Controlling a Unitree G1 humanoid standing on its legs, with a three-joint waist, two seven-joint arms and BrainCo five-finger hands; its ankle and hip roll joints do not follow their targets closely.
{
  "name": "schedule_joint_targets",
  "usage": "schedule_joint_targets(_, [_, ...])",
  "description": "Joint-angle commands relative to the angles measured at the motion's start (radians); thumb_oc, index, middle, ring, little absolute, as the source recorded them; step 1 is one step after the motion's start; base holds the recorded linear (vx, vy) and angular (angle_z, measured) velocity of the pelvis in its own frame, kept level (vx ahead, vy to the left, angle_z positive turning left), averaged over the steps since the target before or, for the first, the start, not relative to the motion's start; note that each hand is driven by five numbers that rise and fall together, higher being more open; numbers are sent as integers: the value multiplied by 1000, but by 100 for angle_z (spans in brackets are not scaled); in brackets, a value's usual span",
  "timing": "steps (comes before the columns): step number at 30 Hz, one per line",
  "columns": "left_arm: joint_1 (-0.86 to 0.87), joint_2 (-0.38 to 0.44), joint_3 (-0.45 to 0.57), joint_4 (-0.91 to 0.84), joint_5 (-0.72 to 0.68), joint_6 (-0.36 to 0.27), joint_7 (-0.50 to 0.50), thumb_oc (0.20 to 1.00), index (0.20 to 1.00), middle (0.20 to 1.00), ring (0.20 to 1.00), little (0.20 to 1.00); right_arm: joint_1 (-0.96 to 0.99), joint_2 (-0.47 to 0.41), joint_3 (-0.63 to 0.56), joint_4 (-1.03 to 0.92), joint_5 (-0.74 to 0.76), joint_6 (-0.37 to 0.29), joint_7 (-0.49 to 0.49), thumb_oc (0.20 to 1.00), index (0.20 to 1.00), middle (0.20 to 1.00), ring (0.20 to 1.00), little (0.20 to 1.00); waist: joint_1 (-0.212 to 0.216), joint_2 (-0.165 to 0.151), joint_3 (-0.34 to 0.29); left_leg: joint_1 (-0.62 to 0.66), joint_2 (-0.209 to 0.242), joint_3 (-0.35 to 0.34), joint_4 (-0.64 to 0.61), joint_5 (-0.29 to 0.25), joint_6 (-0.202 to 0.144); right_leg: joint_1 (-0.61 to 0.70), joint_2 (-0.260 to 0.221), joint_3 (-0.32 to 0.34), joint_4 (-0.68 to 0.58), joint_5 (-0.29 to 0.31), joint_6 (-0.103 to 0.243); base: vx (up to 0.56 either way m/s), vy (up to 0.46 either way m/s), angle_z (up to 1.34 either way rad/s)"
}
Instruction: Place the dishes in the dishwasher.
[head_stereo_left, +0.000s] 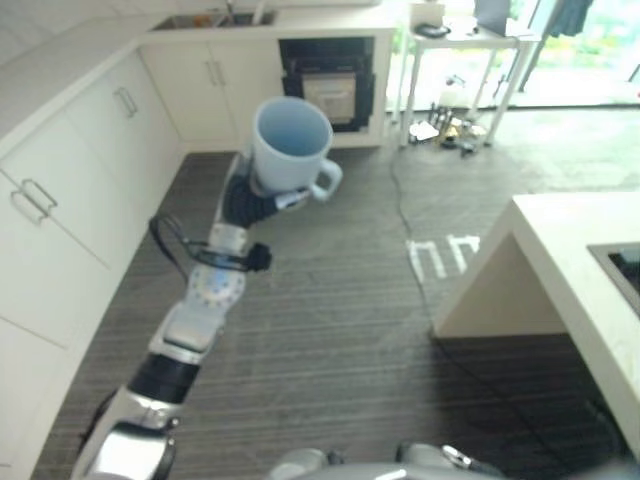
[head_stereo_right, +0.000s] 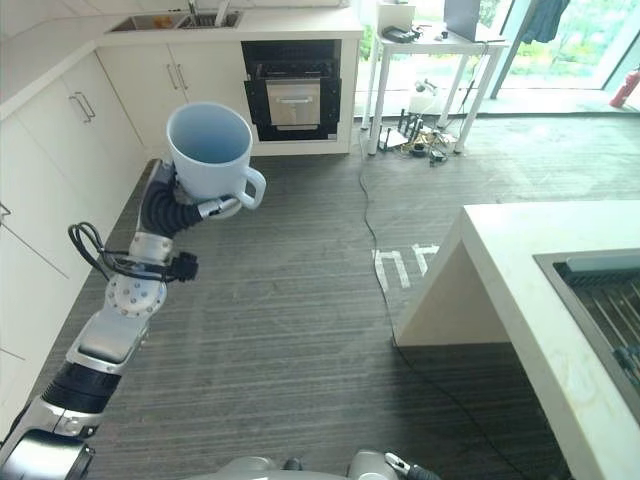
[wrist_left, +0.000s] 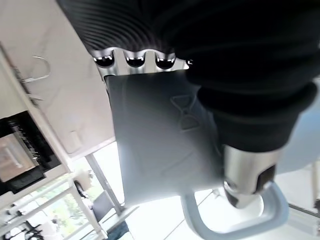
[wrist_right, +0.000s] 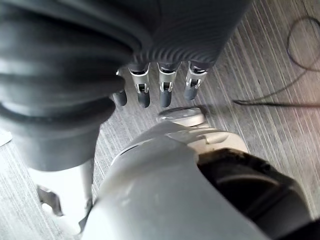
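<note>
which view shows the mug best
The right eye view: the whole mug, its open mouth and handle, held up by the left hand. The left eye view shows much the same. The left wrist view shows its side and handle.

Mug (head_stereo_right: 210, 150) held aloft in left hand (head_stereo_right: 172, 208) above floor (head_stereo_right: 290, 300), cabinets (head_stereo_right: 60, 130) at left, dishwasher (head_stereo_right: 293, 92) behind, desk (head_stereo_right: 540, 320) at right.

White cabinets (head_stereo_right: 60, 120) along left wall; sink (head_stereo_right: 170, 20) in far counter; white island counter (head_stereo_right: 560, 300) right.
</note>
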Motion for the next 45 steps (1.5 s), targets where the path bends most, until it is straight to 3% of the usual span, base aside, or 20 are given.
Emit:
schedule_joint_targets(1, [-38, 13, 49, -72, -1, -18, 35, 200, 200, 200, 200, 200, 0, -36, 49, 47, -53, 25, -10, 1000, 1000, 1000, 1000, 1000, -13, 5, -28, -47, 107, 40, 76, -65, -70, 25, 4, -3, 4, -46, 24, 37, -173, 51])
schedule_joint_targets(8, [-35, -23, 36, -57, 14, -56, 23, 200, 200, 200, 200, 200, -1, -53, 45, 42, 18, 30, -26, 1000, 1000, 1000, 1000, 1000, -26, 18, -27, -74, 180, 104, 76, -28, -119, 43, -4, -93, 4, -72, 9, -33, 16, 62])
schedule_joint_targets(16, [-6, 12, 59, -46, 69, -4, 108, 200, 200, 200, 200, 200, 6, -29, 35, 61, -22, 26, -25, 1000, 1000, 1000, 1000, 1000, -16, 35, -55, -74, 152, 125, 76, -51, -120, 31, -79, -122, 4, -46, 57, 13, 121, 15])
schedule_joint_targets(29, [52, 24, 90, -26, 28, -68, 48, 200, 200, 200, 200, 200, 9, -16, 49, 30, 1, 17, 5, 1000, 1000, 1000, 1000, 1000, 2, 26, -53, -57, 124, 124, 76, -69, -93, 42, -100, -113, 4, -40, 69, 22, 39, 5])
schedule_joint_targets(30, [-36, -124, -27, 58, -294, -55, -69, 200, 200, 200, 200, 200, -23, -8, 48, -9, 197, 60, 47, 1000, 1000, 1000, 1000, 1000, -56, 38, -16, -85, 95, 73, 76, -46, -86, -8, 26, -8, 4, -35, 27, 86, -52, 0])
schedule_joint_targets(31, [-34, -136, -45, 51, -282, -51, -72, 200, 200, 200, 200, 200, -30, -21, 53, 6, 154, 42, 55, 1000, 1000, 1000, 1000, 1000, -61, 38, -16, -77, 93, 67, 76, -43, -84, 0, 47, 15, 4, -42, 13, 129, -109, 15])
schedule_joint_targets(34, [-28, -143, -62, 36, -292, -16, -57, 200, 200, 200, 200, 200, -29, -44, 48, 6, 203, 37, 42, 1000, 1000, 1000, 1000, 1000, -68, 24, -1, -23, 92, 99, 76, -32, -77, 31, 53, 24, 4, -60, -8, 145, -121, 25])
schedule_joint_targets(36, [-8, -154, -66, 40, -293, -21, -78, 200, 200, 200, 200, 200, -33, -47, 40, 2, 145, 47, 19, 1000, 1000, 1000, 1000, 1000, -55, -5, 20, -3, 59, 129, 76, 3, -63, 56, 34, 45, 4, -61, -23, 208, -11, 9])
schedule_joint_targets(37, [12, -158, -68, 32, -294, -21, -91, 200, 200, 200, 200, 200, -41, -42, 49, 7, 143, 46, 11, 1000, 1000, 1000, 1000, 1000, -40, -2, 41, -31, 60, 110, 76, 46, -68, 70, 45, 54, 4, -57, -31, 220, 108, 1])
schedule_joint_targets(38, [24, -158, -68, 29, -294, -26, -97, 200, 200, 200, 200, 200, -47, -40, 51, 14, 140, 48, 10, 1000, 1000, 1000, 1000, 1000, -35, 11, 48, -50, 73, 103, 76, 46, -72, 76, 56, 52, 4, -59, -32, 235, 214, 1])
schedule_joint_targets(40, [45, -153, -73, 20, -300, -41, -100, 200, 200, 200, 200, 200, -63, -39, 50, 29, 113, 45, 5, 1000, 1000, 1000, 1000, 1000, -17, 53, 62, -152, 123, 68, 76, 83, -107, 96, 87, 40, 4, -81, -33, 286, 322, 15])
schedule_joint_targets(42, [51, -152, -74, 25, -308, -60, -108, 200, 200, 200, 200, 200, -64, -46, 51, 38, 109, 43, -21, 1000, 1000, 1000, 1000, 1000, 6, 75, 65, -249, 153, 37, 76, 128, -133, 134, 94, 31, 4, -116, -30, 507, 502, 20])
schedule_joint_targets(43, [58, -147, -68, 36, -304, -83, -130, 200, 200, 200, 200, 200, -61, -51, 34, 56, 108, 32, -48, 1000, 1000, 1000, 1000, 1000, 25, 70, 53, -268, 138, 29, 76, 120, -118, 170, 68, 35, 4, -140, -14, 587, 580, 3])
schedule_joint_targets(45, [63, -138, -70, 27, -297, -70, -133, 200, 200, 200, 200, 200, -66, -52, 28, 63, 122, 17, -68, 1000, 1000, 1000, 1000, 1000, 38, 61, 47, -257, 105, 9, 76, 102, -101, 194, 44, 39, 4, -141, -2, 492, 469, -41])
